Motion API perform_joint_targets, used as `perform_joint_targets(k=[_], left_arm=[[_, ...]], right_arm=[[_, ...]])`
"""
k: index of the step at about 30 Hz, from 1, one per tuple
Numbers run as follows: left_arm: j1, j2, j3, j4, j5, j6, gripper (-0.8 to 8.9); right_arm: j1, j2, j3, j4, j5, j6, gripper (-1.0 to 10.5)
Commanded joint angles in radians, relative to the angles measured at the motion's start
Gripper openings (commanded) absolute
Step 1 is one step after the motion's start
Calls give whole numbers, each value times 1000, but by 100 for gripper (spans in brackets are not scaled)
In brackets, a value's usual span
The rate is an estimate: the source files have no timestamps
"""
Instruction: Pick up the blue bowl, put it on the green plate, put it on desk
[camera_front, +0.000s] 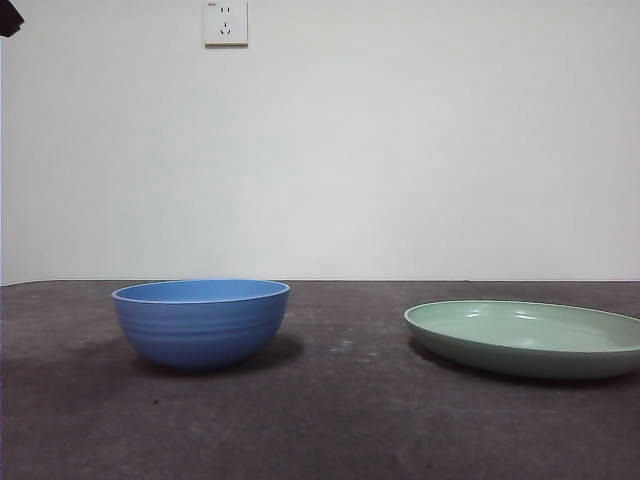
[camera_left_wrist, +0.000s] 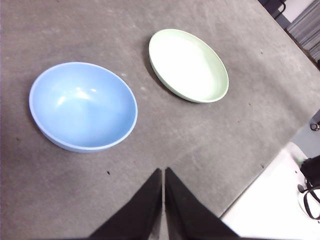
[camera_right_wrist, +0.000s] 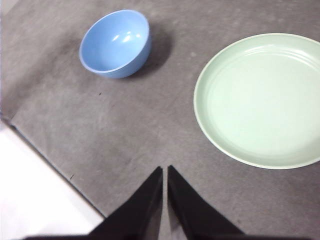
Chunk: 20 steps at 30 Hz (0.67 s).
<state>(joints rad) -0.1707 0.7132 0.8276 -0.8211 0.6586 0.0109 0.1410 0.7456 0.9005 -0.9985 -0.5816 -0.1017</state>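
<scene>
The blue bowl (camera_front: 201, 322) stands upright and empty on the desk (camera_front: 330, 420) at the left. The green plate (camera_front: 527, 337) lies flat and empty on the desk at the right, apart from the bowl. The bowl (camera_left_wrist: 83, 106) and the plate (camera_left_wrist: 188, 65) show in the left wrist view, with my left gripper (camera_left_wrist: 163, 172) shut, empty, high above the desk and short of the bowl. In the right wrist view my right gripper (camera_right_wrist: 164, 170) is shut and empty, above the desk near the plate (camera_right_wrist: 260, 100), with the bowl (camera_right_wrist: 116, 43) farther off.
A white wall with a power socket (camera_front: 225, 22) stands behind the desk. A black arm tip (camera_front: 9, 17) shows at the top left corner. The desk's edge and a white surface (camera_left_wrist: 272, 205) lie beside the left gripper, and a white surface (camera_right_wrist: 35, 195) lies beside the right gripper.
</scene>
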Motion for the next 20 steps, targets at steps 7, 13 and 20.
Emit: perform_joint_targets(k=[7, 13, 20], left_arm=[[-3, 6, 22, 6, 4, 15, 212], [-3, 7, 22, 6, -8, 11, 474], [-7, 28, 23, 26, -16, -6, 470]], right_arm=[[14, 5, 17, 3, 4, -5, 233], [14, 5, 17, 13, 10, 15, 404], [14, 5, 17, 23, 10, 16, 404]])
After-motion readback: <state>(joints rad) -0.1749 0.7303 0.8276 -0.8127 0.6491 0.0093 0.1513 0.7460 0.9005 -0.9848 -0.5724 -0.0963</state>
